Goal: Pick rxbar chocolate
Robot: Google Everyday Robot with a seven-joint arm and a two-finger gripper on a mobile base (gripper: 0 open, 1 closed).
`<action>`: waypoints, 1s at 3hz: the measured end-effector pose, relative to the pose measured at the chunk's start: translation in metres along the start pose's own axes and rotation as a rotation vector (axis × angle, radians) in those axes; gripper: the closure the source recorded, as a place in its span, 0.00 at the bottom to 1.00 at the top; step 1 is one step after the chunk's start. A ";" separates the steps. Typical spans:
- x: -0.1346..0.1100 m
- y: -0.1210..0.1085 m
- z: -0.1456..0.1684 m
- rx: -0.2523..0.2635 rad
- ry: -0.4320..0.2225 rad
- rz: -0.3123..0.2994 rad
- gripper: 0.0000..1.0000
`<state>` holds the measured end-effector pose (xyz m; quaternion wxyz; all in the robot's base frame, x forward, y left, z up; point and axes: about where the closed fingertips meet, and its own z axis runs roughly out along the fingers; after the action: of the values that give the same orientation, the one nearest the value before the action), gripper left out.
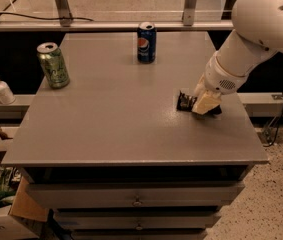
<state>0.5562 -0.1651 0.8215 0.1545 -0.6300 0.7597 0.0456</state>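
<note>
The rxbar chocolate (184, 101) is a small black bar with pale lettering at the right side of the grey table (116, 119). My gripper (204, 104) is right on it, and its cream fingers (202, 103) cover the bar's right part. The bar's left end sticks out to the left of the fingers. The gripper is closing around the bar, which still lies on the tabletop. The white arm comes in from the upper right.
A blue Pepsi can (146, 42) stands at the back middle of the table. A green can (53, 65) stands at the back left. A white pump bottle (1, 88) sits on a low ledge to the left. Cardboard boxes (1, 204) are on the floor at the lower left.
</note>
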 end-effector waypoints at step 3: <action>-0.016 -0.023 -0.051 0.012 -0.104 0.043 1.00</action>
<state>0.5717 -0.1679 0.8773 0.1966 -0.6096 0.7641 0.0770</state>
